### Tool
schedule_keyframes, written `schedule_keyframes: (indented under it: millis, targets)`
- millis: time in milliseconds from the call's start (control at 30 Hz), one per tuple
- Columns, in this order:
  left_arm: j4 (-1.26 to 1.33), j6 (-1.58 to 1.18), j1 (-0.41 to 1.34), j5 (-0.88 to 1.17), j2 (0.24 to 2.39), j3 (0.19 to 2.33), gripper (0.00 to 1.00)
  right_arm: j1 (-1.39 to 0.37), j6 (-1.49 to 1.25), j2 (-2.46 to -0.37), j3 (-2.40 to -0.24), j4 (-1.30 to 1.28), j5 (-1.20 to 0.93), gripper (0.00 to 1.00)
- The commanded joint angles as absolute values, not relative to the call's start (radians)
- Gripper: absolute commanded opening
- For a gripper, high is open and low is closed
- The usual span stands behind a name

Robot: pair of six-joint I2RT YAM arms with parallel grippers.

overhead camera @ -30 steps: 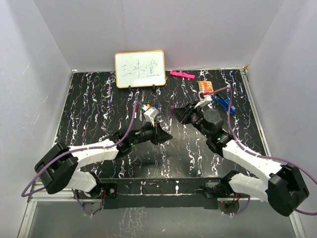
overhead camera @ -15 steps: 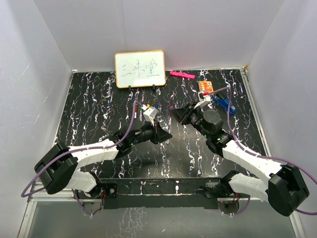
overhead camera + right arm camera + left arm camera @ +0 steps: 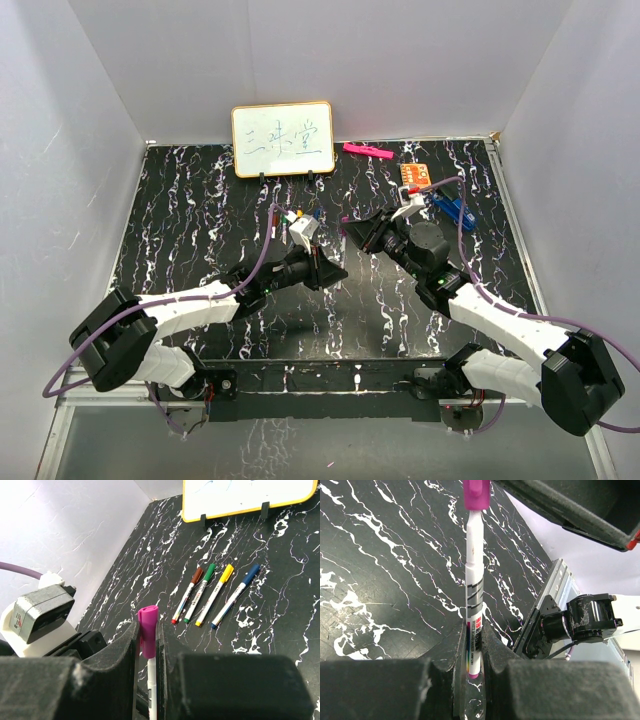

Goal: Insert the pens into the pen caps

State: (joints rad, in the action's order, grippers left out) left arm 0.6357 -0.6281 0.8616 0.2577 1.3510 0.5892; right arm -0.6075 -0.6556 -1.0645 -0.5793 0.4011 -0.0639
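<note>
Black marbled table (image 3: 200, 200), white walls, whiteboard (image 3: 283, 139) at the back. Four pens lie side by side on the table just in front of the whiteboard: red pen (image 3: 187, 596), green pen (image 3: 199, 594), yellow pen (image 3: 214, 596), blue pen (image 3: 234, 597). Each looks capped in its own colour, so those four read as done.

Fifth pair is in hand, off the table, between the two arms. Left gripper (image 3: 472, 650) has its jaws closed tight on the lower barrel of the purple pen (image 3: 474, 587). Right gripper (image 3: 148, 632) has its jaws pinched on the purple cap (image 3: 148, 616). Cap sits on the pen's tip end, in line with the barrel. Cannot tell if it is pushed fully home.

Judged near the end: what is left is likely a final press on the cap if needed, then letting go and laying the purple pen down.
</note>
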Motion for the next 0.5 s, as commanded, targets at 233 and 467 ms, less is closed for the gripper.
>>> schedule_keyframes:
  millis: [233, 467]
  targets:
    - [0.680, -0.611, 0.866, 0.208, 1.288, 0.585, 0.00, -0.620, -0.644, -1.048, -0.591, 0.440, -0.110, 0.00]
    - [0.681, -0.608, 0.866, 0.169, 1.296, 0.598, 0.00, -0.628, -0.638, -1.059, -0.601, 0.407, -0.159, 0.00]
